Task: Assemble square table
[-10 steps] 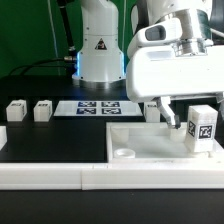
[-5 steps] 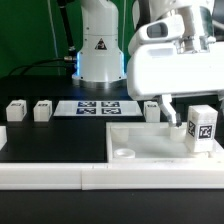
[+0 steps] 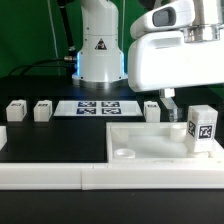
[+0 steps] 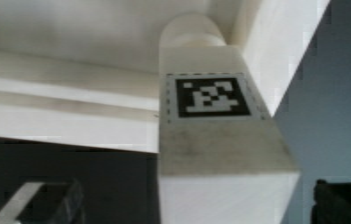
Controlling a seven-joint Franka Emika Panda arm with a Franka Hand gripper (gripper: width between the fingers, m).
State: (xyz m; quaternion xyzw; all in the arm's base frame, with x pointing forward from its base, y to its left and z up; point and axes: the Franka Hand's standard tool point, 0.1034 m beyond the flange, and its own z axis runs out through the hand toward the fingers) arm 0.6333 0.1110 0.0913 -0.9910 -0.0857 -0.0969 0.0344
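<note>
Because the upright leg [image 3: 203, 127] stands on the square panel [image 3: 150, 140] at its corner toward the exterior view's right, the step in hand looks like gripping that leg to seat it in its socket. The jaws hover just above and beside it, spread wide and holding nothing. One finger [image 3: 168, 104] hangs close to the leg's side. The wrist view looks down the leg's tagged face, so it seems roughly centred. To do this well, the jaws should descend straight, straddle the leg evenly, and close on its flat sides low enough that it cannot tip. It must stay vertical while it is turned or pressed.

An open round socket [image 3: 124, 153] shows at the panel's near corner toward the exterior view's left. The panel rests on the dark worktop [image 3: 50, 140], close behind the long white rail [image 3: 50, 178]. One spare leg [image 3: 152, 108] stands just behind the panel, nearest the finger and most likely to be brushed. Two more legs [image 3: 42, 108] sit close together, to the marker board's left in the exterior view.
</note>
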